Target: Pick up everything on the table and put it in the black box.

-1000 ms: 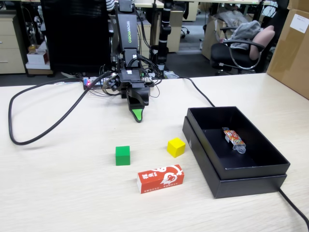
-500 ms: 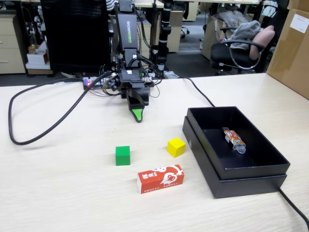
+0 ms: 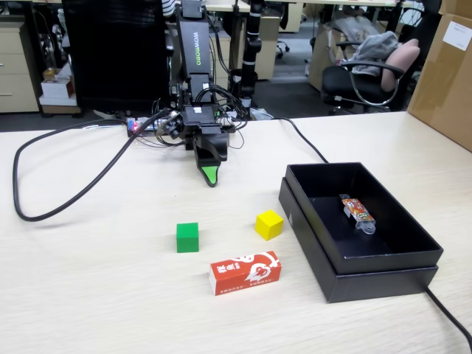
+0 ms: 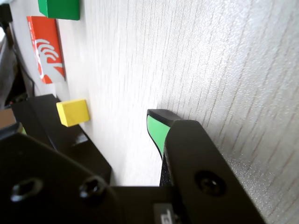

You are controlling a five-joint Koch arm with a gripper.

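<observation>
Gripper (image 3: 212, 177): I read it open, empty, tip down at far table (image 3: 88, 280).
Cubes: green cube (image 3: 187, 237) left of yellow cube (image 3: 269, 224).
Carton (image 3: 245, 272): nearest.
Box (image 3: 324, 251): right.

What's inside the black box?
In the fixed view, the black box holds one small orange-patterned wrapped item with clear ends, lying on its floor. The near wall hides a strip of the floor, so anything tucked right behind it cannot be seen.

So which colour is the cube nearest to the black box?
Yellow cube, clearest in the fixed view.

Even, bright indoor light, soft shadows; wrist view blurs at its near edge.
</observation>
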